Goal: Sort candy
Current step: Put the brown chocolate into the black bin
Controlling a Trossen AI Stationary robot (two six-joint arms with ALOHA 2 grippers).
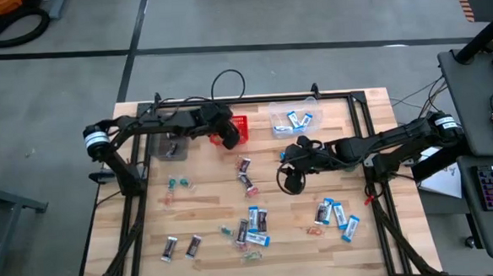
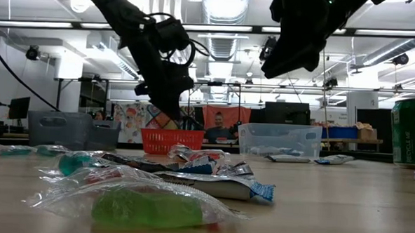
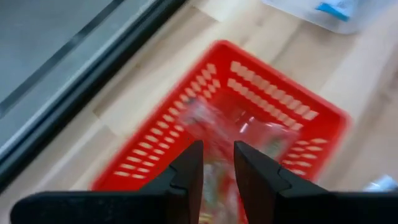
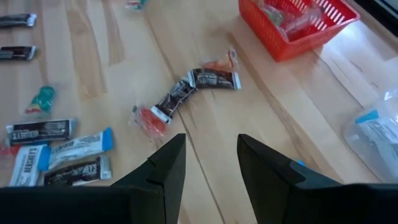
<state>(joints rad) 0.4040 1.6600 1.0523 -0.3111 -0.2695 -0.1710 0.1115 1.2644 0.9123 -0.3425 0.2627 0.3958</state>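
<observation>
Candy lies scattered over the wooden table: blue-and-white packets [image 1: 255, 222], dark brown bars [image 1: 169, 248], green twists [image 1: 177, 184]. My left gripper [image 3: 217, 149] hangs open over the red mesh basket [image 3: 261, 99] at the table's far middle. Clear-wrapped pieces [image 3: 249, 134] lie in that basket, and nothing sits between the fingers. My right gripper [image 4: 211, 158] stands open above the table's middle, right of the basket. It is empty, with two brown bars [image 4: 214, 79] and a red piece [image 4: 148, 118] on the wood ahead of it.
A clear bin [image 1: 294, 119] holding blue packets stands right of the basket, and another bin [image 1: 171, 146] stands to its left. A black frame rail [image 1: 253, 100] runs along the table's far edge. A green can [image 2: 414, 129] shows in the low view.
</observation>
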